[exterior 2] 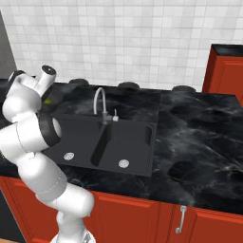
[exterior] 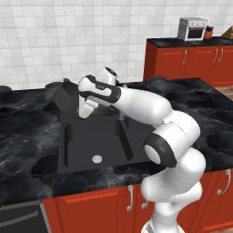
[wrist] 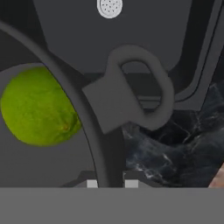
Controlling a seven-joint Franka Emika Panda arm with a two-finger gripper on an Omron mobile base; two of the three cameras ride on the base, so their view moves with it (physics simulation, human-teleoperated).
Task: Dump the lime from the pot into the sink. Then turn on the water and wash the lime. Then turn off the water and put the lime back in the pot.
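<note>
In the hand view the yellow-green lime point(wrist: 39, 107) lies inside the dark grey pot point(wrist: 26, 166), to the left of its curved rim. My gripper point(wrist: 111, 183) is shut on that rim, just below the pot's loop handle point(wrist: 140, 87). Beyond the handle lies a basin of the black sink point(wrist: 144, 30) with its silver drain point(wrist: 109, 6). From the left base view the pot point(exterior: 66, 98) is held tilted at the sink's back left corner, with the gripper point(exterior: 84, 113) pointing down beside it. A sliver of the lime point(exterior 2: 46, 100) shows behind my arm. The sink point(exterior 2: 128, 137) has a gooseneck faucet point(exterior 2: 99, 102).
The black marble counter point(exterior: 27, 132) surrounds the sink. A toaster oven point(exterior: 192, 28) and a small plant point(exterior: 209, 32) stand on the far red cabinets point(exterior: 182, 61). Stools stand behind the sink. My own arm point(exterior: 150, 113) crosses over the right basin.
</note>
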